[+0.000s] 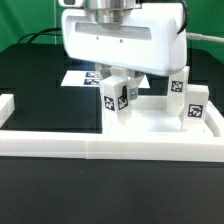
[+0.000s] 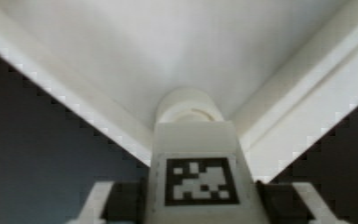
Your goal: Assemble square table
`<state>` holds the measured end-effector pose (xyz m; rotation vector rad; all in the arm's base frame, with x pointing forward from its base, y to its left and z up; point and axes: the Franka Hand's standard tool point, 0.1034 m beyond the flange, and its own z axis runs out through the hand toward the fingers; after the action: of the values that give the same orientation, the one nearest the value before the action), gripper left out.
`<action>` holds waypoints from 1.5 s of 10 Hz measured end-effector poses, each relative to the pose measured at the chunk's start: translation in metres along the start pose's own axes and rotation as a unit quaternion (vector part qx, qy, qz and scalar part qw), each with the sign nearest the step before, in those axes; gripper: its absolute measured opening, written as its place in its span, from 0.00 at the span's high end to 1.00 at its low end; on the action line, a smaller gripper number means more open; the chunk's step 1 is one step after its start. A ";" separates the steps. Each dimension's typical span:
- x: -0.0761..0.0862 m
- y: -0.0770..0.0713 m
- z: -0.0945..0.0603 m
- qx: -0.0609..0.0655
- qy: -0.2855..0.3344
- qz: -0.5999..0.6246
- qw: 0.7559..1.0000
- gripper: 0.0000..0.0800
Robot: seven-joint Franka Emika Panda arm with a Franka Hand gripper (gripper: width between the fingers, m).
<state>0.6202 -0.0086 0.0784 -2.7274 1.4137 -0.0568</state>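
White plastic fills both views. Just below the hand [image 1: 116, 75] stands a tagged leg [image 1: 113, 97], long axis upright, pinched between the fingers; beyond it to the right, the square tabletop slab [image 1: 150, 108] carries two more legs [image 1: 186, 95]. Judging by this, leg-fitting is underway; next calls for turning it to screw it into its corner hole.

Work surface: black table [image 1: 45, 95], matte, evenly lit. Long white border bars [image 1: 110, 149] line its near edge and both side edges. Backdrop behind the far edge: green wall [image 1: 25, 20]. Dark cables [image 1: 35, 38] cross it.
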 end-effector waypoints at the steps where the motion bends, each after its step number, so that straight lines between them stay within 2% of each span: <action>1: -0.004 -0.004 0.000 -0.003 -0.005 0.079 0.997 0.64; 2: -0.009 -0.009 0.001 -0.009 -0.011 0.156 0.988 0.64; 4: -0.012 -0.013 0.003 -0.010 -0.014 0.295 0.955 0.64; 6: -0.014 -0.015 0.004 -0.011 -0.013 0.373 0.927 0.64; 7: -0.016 -0.015 0.004 -0.012 -0.013 0.385 0.923 0.64; 8: -0.016 -0.015 0.004 -0.012 -0.012 0.381 0.924 0.64; 9: -0.016 -0.015 0.004 -0.012 -0.013 0.369 0.929 0.57; 10: -0.012 -0.016 0.003 0.005 -0.003 0.320 0.947 0.33; 11: -0.009 -0.011 0.000 0.030 0.011 0.237 0.971 0.33; 12: -0.014 -0.005 -0.003 0.029 0.010 0.155 0.987 0.23; 13: -0.017 -0.004 -0.005 0.032 0.015 0.084 0.996 0.20; 14: -0.016 -0.004 -0.005 0.037 0.025 0.064 0.997 0.19; 15: -0.015 -0.003 -0.004 0.034 0.029 0.016 0.999 0.19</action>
<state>0.6138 0.0054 0.0830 -2.6683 1.4401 -0.1795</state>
